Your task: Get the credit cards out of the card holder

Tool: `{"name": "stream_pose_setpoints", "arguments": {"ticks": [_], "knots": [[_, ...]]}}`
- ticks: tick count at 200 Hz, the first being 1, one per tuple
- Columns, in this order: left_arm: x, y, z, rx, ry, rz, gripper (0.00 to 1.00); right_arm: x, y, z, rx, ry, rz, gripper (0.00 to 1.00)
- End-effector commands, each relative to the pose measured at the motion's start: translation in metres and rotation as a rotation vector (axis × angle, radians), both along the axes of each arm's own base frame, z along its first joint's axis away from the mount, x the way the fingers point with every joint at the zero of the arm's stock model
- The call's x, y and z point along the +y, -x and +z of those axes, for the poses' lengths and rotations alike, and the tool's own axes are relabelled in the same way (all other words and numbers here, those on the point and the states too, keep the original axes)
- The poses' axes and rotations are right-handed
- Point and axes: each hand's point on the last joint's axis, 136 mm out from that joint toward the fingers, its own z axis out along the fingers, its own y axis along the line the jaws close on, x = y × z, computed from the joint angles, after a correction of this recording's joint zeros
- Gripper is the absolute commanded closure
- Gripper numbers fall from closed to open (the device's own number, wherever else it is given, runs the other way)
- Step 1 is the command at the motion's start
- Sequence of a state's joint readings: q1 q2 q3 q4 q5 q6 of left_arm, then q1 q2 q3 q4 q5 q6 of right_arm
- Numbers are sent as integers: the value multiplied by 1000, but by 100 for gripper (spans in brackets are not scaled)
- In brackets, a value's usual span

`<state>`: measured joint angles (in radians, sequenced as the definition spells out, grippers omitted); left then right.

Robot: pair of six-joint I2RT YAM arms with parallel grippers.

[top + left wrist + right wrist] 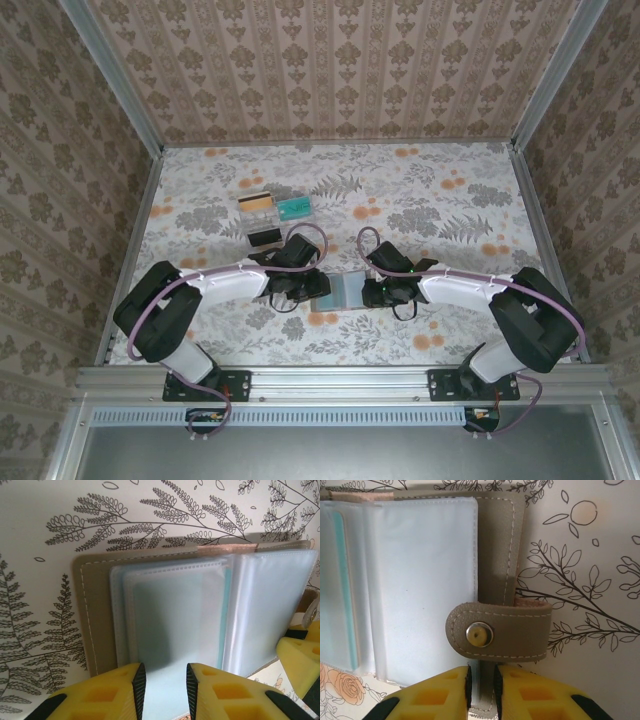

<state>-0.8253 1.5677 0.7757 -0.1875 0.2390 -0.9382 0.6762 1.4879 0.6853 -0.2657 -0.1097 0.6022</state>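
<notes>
Jaws of the right gripper (481, 685), low in the right wrist view, are drawn nearly together astride the near edge of the card holder (345, 290), just below its snap tab (505, 630); they look clamped on the cover, probably to pin it flat and open while the other arm works. The left gripper (165, 685), at the bottom of its own view, has its 2 fingers a narrow gap apart over the stack of clear sleeves; whether they pinch a sleeve or a card, or merely straddle it, I cannot tell. A pale blue card (175, 620) sits inside the sleeve directly ahead of that gap, which suggests it is the next 1 to be drawn out.

From above, the holder lies spread open on the table (450, 200) at lower centre of the frame, between the 2 grippers. Farther off, toward the upper left, 3 cards lie loose and well apart from the holder: a black card (265, 238) nearest, then a gold-striped card (257, 200) and a teal card (293, 207) side by side; so the task seems well along but not finished.
</notes>
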Motion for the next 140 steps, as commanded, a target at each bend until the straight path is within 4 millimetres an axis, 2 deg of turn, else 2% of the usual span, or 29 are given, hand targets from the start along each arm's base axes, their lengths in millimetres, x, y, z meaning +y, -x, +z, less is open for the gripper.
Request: {"name": "stream_pose_setpoints", "arguments": {"ticks": [1, 45, 140], "knots": [[4, 1, 6, -23, -27, -4, 69, -5, 11, -14, 53, 21, -4, 77], [5, -1, 14, -60, -7, 3, 69, -6, 12, -17, 56, 22, -7, 79], [5, 7, -7, 20, -53, -16, 69, -6, 12, -17, 57, 19, -7, 80]]}}
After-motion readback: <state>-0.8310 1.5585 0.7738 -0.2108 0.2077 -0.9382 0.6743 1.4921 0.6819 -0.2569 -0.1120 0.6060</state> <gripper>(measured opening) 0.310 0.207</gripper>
